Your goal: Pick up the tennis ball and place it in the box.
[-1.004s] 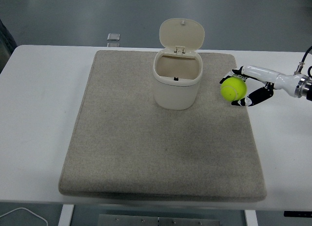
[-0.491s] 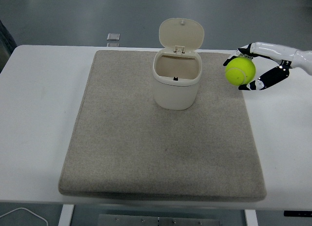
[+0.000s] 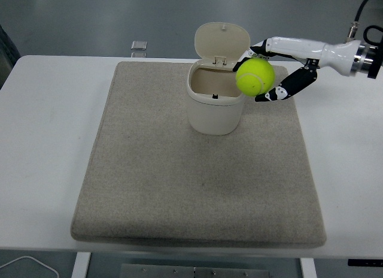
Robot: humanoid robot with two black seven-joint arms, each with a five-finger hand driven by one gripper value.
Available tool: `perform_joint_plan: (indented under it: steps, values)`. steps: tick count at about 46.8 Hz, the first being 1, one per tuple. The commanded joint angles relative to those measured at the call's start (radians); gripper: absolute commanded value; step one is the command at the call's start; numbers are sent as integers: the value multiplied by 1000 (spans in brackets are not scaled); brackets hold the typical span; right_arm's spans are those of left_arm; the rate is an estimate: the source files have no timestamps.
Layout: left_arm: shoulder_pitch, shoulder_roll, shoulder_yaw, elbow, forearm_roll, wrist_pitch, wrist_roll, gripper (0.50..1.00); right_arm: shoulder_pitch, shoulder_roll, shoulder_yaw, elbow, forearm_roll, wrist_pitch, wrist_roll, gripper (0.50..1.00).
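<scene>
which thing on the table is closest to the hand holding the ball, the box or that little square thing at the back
The cream box with its lid up. The right hand holds the tennis ball at the box's right rim, while the small square object lies far to the left, off the mat.

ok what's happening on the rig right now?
The right hand is holding the tennis ball in its fingers, raised off the mat at the right rim of the open-lidded white box. The ball isn't released yet. The left arm isn't visible.
</scene>
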Motion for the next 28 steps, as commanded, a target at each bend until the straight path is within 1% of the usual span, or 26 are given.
perform_joint_plan:
  steps: [1, 6, 11, 18, 28]
  values:
    - [1, 0, 0, 0, 0, 0, 0, 992, 2, 29, 0, -11, -2, -5, -4, 500]
    - [1, 0, 0, 0, 0, 0, 0, 992, 2, 66, 0, -33, 0, -14, -9, 500]
    - [1, 0, 0, 0, 0, 0, 0, 992, 2, 107, 0, -64, 1, -17, -36, 500]
    - [1, 0, 0, 0, 0, 0, 0, 992, 2, 148, 0, -108, 0, -21, -56, 500]
    - [-1, 0, 0, 0, 0, 0, 0, 992, 3, 155, -2, -136, -8, -38, -86, 504]
